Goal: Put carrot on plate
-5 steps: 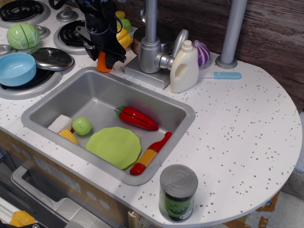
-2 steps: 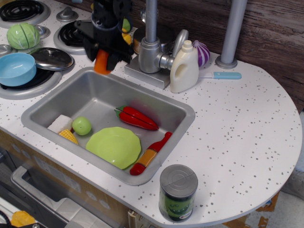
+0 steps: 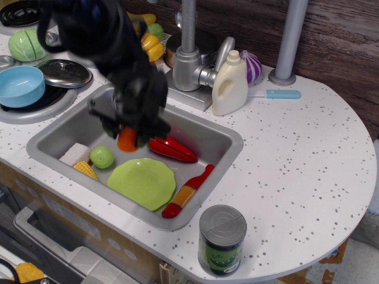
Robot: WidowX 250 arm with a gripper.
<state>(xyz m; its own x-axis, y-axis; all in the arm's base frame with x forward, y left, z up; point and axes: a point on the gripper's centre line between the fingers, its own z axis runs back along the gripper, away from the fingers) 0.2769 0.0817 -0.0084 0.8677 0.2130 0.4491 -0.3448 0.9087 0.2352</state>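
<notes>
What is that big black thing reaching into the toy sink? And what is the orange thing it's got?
That black thing is a robot arm. The part at its end is called a gripper, and it works like two pinching fingers. It is shut on a small orange toy carrot, holding it above the sink.

There is just one picture of this moment, taken from above and in front of a play kitchen counter.

Down in the sink lies a light green plate, just below the carrot. Beside the plate are a red chili pepper, a little green ball-shaped toy, a piece of corn and a red and orange toy tool. On the counter stand a can and a white bottle.
</notes>
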